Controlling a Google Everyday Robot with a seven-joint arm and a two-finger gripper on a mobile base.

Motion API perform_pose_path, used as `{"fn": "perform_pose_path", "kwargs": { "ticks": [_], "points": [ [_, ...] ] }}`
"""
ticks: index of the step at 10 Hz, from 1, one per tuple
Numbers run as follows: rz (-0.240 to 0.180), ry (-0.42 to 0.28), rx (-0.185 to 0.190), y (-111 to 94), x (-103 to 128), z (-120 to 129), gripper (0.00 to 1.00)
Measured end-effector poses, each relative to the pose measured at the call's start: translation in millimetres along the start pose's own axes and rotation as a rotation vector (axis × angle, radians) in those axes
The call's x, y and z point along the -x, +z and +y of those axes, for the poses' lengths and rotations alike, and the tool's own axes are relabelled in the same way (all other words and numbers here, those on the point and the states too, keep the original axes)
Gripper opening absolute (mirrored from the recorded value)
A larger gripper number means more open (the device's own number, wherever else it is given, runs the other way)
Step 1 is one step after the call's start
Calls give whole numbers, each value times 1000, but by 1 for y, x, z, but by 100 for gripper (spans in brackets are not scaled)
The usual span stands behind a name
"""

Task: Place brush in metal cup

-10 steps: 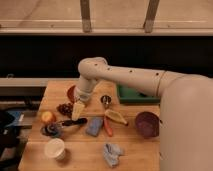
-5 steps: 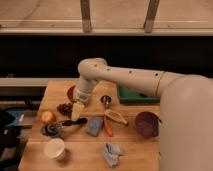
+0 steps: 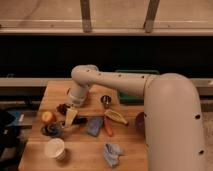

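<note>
1. The claw (image 3: 70, 119) hangs at the left centre of the frame, pointing down at the wooden counter (image 3: 82, 157), fingers apart with nothing visibly between them
2. The brush (image 3: 81, 121) lies flat on the counter; I cannot tell whether the fingertips touch it
3. Its dark handle runs roughly left to right, with the round head toward the lower left and the free end toward a blue cloth (image 3: 94, 126) on the right
4. The next move looks like a drop, with the fingers straddling the handle across its long axis
5. The metal cup (image 3: 106, 100) stands upright to the upper right of the claw, near but apart, so the carry would go that way
</note>
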Motion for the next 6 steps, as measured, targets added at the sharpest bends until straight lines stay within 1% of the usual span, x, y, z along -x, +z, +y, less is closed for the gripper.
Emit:
{"fn": "perform_pose_path", "kwargs": {
  "ticks": [2, 4, 6],
  "points": [
    [-8, -5, 20, 13, 4, 5, 80],
    [-10, -7, 26, 22, 6, 11, 80],
    [-9, -10, 25, 23, 5, 12, 80]
  ]
}}
